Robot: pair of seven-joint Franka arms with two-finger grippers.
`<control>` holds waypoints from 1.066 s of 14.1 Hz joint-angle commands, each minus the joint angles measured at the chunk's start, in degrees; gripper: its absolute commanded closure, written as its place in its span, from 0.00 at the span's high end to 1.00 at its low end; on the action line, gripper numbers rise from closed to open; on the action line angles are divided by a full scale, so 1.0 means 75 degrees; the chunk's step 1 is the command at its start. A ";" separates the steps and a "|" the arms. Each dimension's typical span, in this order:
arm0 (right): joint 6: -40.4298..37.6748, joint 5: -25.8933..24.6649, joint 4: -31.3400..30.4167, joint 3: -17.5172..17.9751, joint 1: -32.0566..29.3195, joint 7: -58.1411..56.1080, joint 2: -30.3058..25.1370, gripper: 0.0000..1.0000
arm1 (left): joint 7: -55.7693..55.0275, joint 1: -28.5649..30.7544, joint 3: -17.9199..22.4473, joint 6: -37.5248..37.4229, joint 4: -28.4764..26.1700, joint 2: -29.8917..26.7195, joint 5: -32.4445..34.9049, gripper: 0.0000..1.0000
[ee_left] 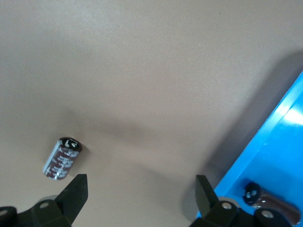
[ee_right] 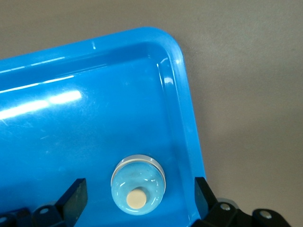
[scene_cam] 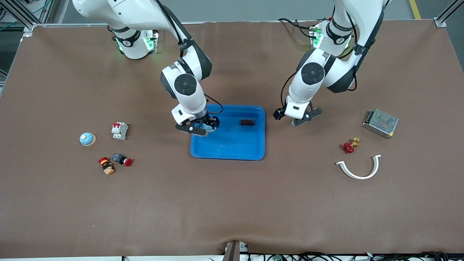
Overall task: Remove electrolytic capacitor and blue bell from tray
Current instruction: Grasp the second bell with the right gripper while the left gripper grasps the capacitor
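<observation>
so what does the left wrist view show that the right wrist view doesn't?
Left wrist only: a capacitor lying on the bare table near the open left tool, plus a dark part in the tray. Right wrist only: a bell in the tray's corner, under the open right tool. Both: blue tray, brown table.

Blue tray (scene_cam: 232, 150), pale-blue bell (ee_right: 138, 184), dark-brown capacitor (ee_left: 63, 159)

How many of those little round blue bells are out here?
2. One bell sits in the blue tray, under the right gripper. The other bell is on the table toward the right arm's end. More could be hidden under the arms.
</observation>
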 commanded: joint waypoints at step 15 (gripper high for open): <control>0.0451 -0.0103 0.0055 -0.0077 0.0377 0.0128 0.0613 1.00 | -0.5398 -0.0592 -0.0010 -0.0048 0.2041 0.1617 -0.1138 1.00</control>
